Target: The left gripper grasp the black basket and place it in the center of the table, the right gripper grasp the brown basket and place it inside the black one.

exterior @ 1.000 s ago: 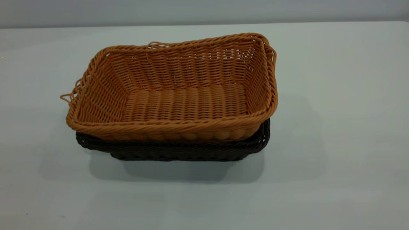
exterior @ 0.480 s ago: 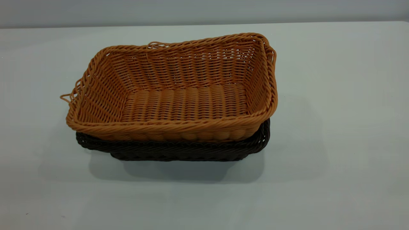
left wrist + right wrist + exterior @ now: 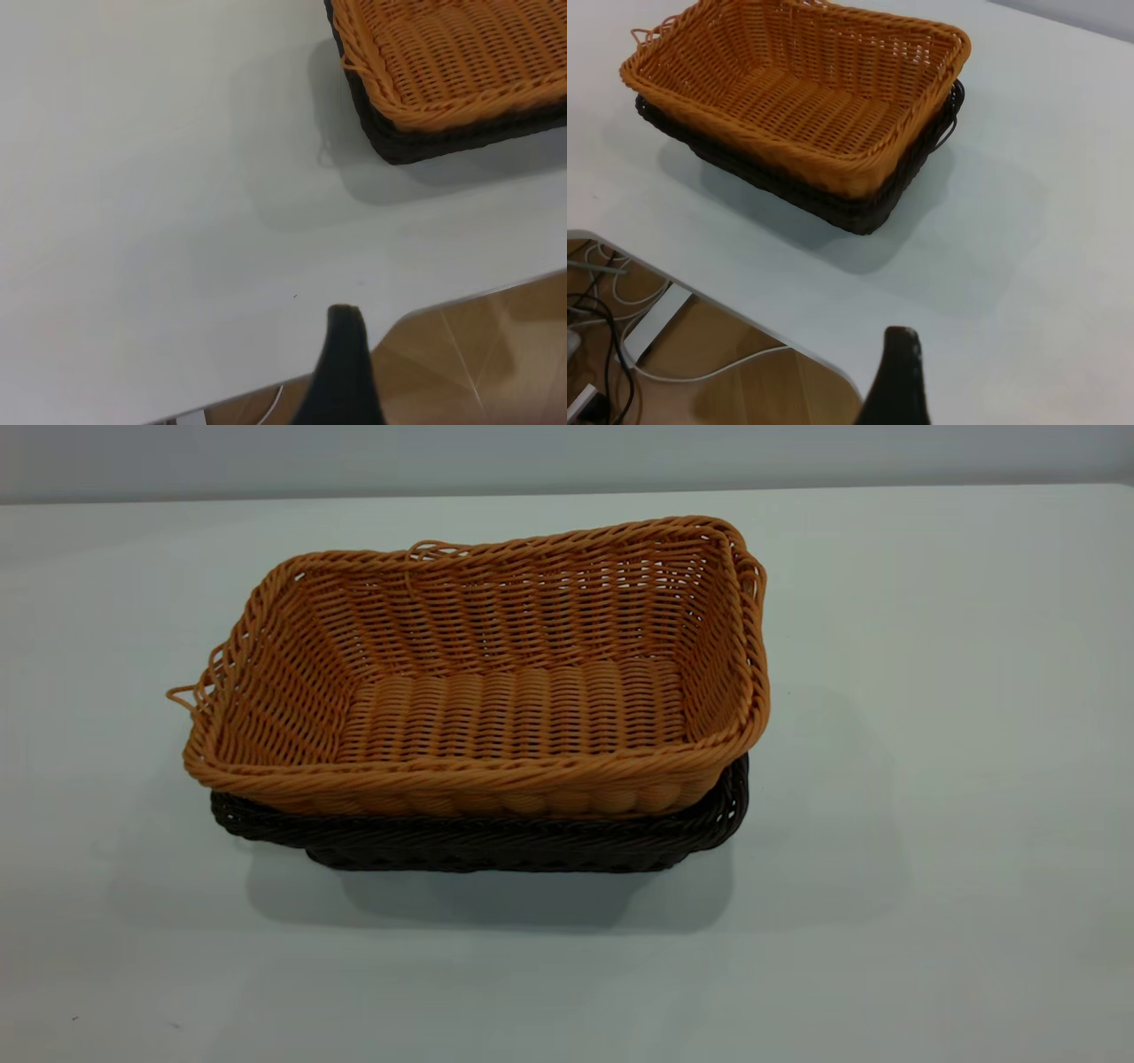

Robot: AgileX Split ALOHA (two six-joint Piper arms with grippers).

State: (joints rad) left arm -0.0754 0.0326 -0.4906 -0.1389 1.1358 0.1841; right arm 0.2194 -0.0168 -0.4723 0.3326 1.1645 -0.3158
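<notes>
1. Left gripper [image 3: 344, 367]: only one dark finger shows in its wrist view, over the near edge of the surface [image 3: 159, 177], well apart from the baskets. Can't tell whether it's spread or closed. Holding nothing that I can see.
2. Right gripper [image 3: 897, 376]: same story, one dark finger over the surface edge, well apart from the baskets, state can't be told. Neither gripper shows in the exterior view.
3. Black basket [image 3: 496, 846]: sits upright on the surface [image 3: 930, 646], roughly mid-surface in the exterior view. Only its rim and lower wall show below the other basket.
4. Brown basket [image 3: 496, 700]: nested inside the black basket, upright, rim riding a bit above the dark rim. Slightly skewed; its far right corner stands higher than the left end. Loose weave strands stick out at the left end and back rim.
5. Progress, my read: both steps look done — black basket centred, brown basket inside it. Nothing touching either one.
6. Left to do, my read: nothing on the baskets. At most, arms parked clear. Seating isn't perfectly flush, but it counts as inside.
</notes>
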